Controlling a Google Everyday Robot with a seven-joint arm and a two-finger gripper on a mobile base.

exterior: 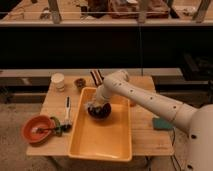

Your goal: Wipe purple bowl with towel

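The yellow tub (102, 137) on the counter (147, 135) holds the purple bowl (99, 112) at its twelve o'clock end. The claw (95, 105), pinched together on the towel (91, 106), presses into the bowl. At nine o'clock, the orange bowl (35, 129) holds utensils.

A large yellow plastic tub (102, 137) lies beneath the claw (96, 106) on the wooden counter (145, 135). An orange-red bowl (35, 128) sits far to its left. A white paper cup (58, 81) stands behind-left of the claw, a green square sponge (162, 123) off to its right.

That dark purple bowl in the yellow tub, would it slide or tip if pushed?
The purple bowl sits on the smooth floor of the yellow tub, so it would probably slide. It looks low and round, so it would hardly tip. The tool, shut, is down at the bowl and may steady it.
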